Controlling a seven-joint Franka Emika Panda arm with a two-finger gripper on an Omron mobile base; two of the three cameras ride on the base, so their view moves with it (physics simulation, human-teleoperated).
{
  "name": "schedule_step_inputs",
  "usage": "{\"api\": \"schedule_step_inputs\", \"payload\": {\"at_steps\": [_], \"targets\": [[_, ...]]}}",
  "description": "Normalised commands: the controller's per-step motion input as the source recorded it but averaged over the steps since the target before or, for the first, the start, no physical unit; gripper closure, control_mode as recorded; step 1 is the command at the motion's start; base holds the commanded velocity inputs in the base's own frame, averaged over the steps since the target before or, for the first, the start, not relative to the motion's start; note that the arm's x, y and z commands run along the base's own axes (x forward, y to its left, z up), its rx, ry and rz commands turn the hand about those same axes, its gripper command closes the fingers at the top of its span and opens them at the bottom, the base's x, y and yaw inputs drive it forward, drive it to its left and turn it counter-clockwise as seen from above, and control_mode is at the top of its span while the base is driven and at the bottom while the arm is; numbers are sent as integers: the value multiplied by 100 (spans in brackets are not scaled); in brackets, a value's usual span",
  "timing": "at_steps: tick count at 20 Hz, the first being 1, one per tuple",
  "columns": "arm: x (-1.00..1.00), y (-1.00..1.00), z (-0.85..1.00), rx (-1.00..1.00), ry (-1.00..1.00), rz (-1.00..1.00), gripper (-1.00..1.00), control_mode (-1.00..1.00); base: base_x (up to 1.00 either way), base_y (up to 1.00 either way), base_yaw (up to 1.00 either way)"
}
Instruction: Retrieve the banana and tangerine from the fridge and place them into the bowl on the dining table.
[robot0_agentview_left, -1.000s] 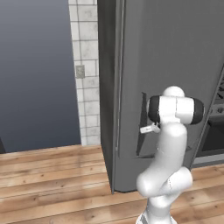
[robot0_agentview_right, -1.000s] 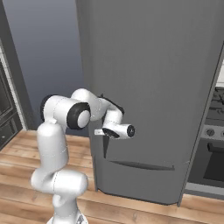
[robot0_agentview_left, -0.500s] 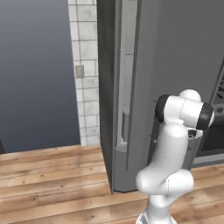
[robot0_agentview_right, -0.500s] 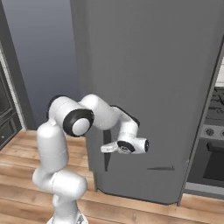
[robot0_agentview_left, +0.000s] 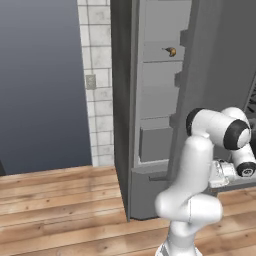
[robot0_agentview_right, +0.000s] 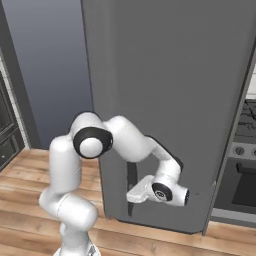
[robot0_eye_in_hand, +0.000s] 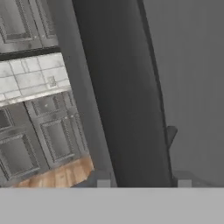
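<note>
The grey fridge (robot0_agentview_left: 157, 95) stands partly open, and its inner shelves and lower drawer (robot0_agentview_left: 156, 143) show through the gap. On an upper shelf sits a small orange-yellow fruit (robot0_agentview_left: 171, 51), too small to tell whether it is the banana or the tangerine. The fridge door (robot0_agentview_right: 170, 90) swings out toward me. My gripper (robot0_agentview_right: 134, 193) is low on the door at its dark handle recess. In the hand view the fingertips (robot0_eye_in_hand: 103, 183) straddle the door's dark edge (robot0_eye_in_hand: 127, 109), open around it. The bowl and the dining table are out of view.
A tiled wall strip with an outlet (robot0_agentview_left: 90, 81) and a dark blue-grey wall (robot0_agentview_left: 45, 85) lie left of the fridge. A dark oven range (robot0_agentview_right: 240, 170) stands to the right. Wooden floor (robot0_agentview_left: 60, 200) runs in front. Panelled cabinets (robot0_eye_in_hand: 30, 140) show in the hand view.
The fridge door has swung further open with my gripper on it, and the shelves and the fruit have come into sight. My hand has moved down and to the right.
</note>
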Motion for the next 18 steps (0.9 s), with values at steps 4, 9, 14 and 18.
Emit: {"api": "schedule_step_inputs", "payload": {"at_steps": [4, 9, 14, 18], "targets": [[-100, -64, 2, 7, -19, -16, 100, -100, 0, 0, 0], [-60, -43, 8, 1, 3, -53, 100, -100, 0, 0, 0], [-15, -35, 12, 0, 10, -74, 100, -100, 0, 0, 0], [-56, -61, 32, 0, 9, -63, 100, -100, 0, 0, 0]]}}
